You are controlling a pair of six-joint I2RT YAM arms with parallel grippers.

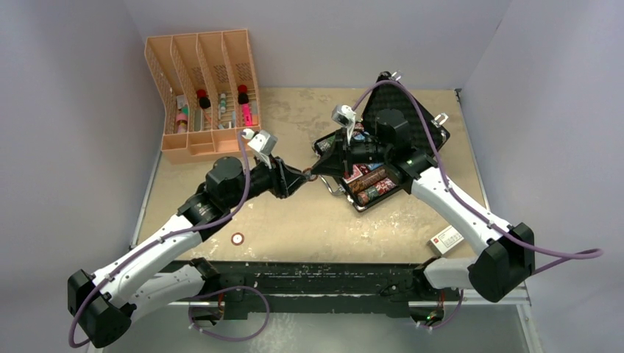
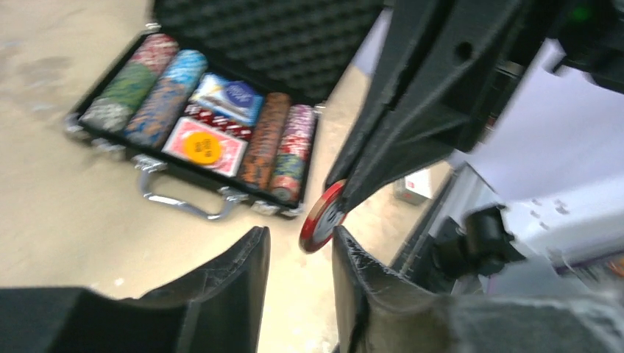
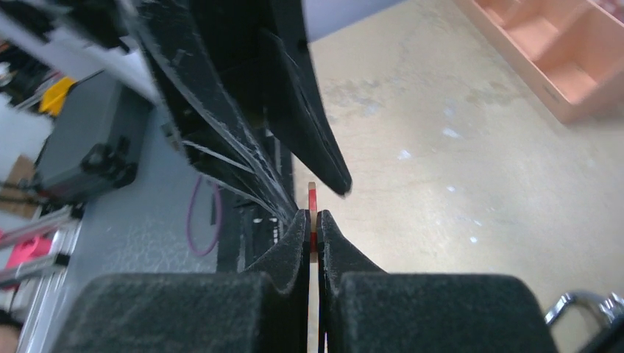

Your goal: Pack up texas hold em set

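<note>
We saw the right gripper (image 3: 312, 218) clamped on a red chip (image 3: 313, 197) at mid-frame, left gripper (image 2: 299, 241) parted about its lower rim, wider gap toward frame left, open case (image 2: 257, 29) upper left.

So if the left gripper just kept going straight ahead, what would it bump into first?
Probably the red chip. It is pinched in the right gripper and sits right at the open tips of the left gripper. Next would come the right gripper itself. The view is blurry, so that's a best guess.

White arms (image 1: 151, 254) with black joints (image 1: 224, 178) trail purple cables (image 1: 574, 255) to black hands (image 2: 298, 241).
</note>
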